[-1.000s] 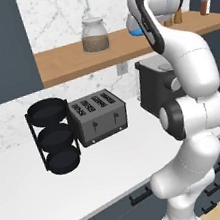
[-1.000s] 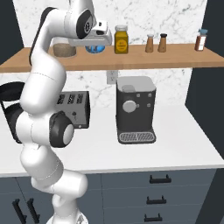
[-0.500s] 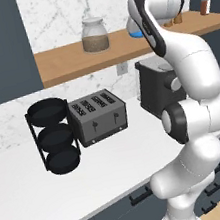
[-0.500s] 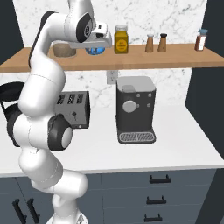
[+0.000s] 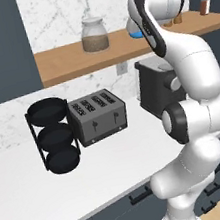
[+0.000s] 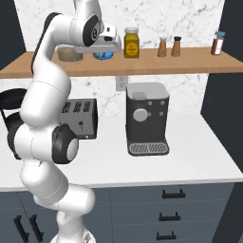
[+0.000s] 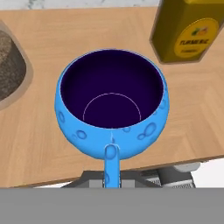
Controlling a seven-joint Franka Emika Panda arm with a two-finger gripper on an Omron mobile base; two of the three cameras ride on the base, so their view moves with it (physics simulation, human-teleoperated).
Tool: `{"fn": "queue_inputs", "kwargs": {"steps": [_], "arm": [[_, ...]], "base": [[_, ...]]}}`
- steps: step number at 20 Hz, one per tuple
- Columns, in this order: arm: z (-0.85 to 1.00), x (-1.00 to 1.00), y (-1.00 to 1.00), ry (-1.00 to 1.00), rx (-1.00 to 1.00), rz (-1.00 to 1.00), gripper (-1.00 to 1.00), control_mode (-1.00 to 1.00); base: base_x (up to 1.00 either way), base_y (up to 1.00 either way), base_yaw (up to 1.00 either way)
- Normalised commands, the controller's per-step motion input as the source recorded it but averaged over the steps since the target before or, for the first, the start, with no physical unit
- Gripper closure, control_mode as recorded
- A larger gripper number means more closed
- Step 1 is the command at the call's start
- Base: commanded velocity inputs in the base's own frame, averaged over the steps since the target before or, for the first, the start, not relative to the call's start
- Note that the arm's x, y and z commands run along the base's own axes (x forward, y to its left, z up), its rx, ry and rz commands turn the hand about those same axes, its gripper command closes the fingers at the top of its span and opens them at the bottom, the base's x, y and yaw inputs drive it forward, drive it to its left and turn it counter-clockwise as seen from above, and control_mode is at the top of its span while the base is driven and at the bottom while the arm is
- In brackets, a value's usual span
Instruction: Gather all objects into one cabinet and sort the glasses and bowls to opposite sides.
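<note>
One bright-blue cup (image 7: 111, 114), over the wooden shelf (image 7: 39, 131) between glass jar (image 7: 11, 70) and turmeric jar (image 7: 188, 30); handle points back into the narrow jaws, pinched on it.

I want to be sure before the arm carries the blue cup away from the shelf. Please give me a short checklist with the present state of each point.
1. Tool closed: ok, it reads as shut at the blue cup; fingertips hidden, so the hold itself cannot be confirmed.
2. Cup upright: ok, its opening faces the hand camera.
3. Cup empty: ok, dark inside, nothing in it.
4. Clear of the turmeric jar: ok, a gap shows.
5. Clear of the lidded glass jar: ok, apart.
6. Cup lifted off the wooden shelf: cannot tell.
</note>
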Motion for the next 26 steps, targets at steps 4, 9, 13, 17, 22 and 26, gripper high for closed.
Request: {"fn": "queue_inputs", "kwargs": {"steps": [4,9,13,17,22,26], "arm": [[0.0,0.0,0.0,0.0,0.0,0.0,1.0,1.0],[0.0,0.0,0.0,0.0,0.0,0.0,1.0,1.0],[0.0,0.0,0.0,0.0,0.0,0.0,1.0,1.0],[0.0,0.0,0.0,0.0,0.0,0.0,1.0,1.0],[0.0,0.0,0.0,0.0,0.0,0.0,1.0,1.0],[0.0,0.0,0.0,0.0,0.0,0.0,1.0,1.0]], "base": [[-0.64,0.0,0.0],[-0.72,0.0,0.03],[-0.6,0.02,0.31],[-0.46,0.11,0.43],[-0.27,0.17,0.51],[-0.03,0.23,0.6]]}}
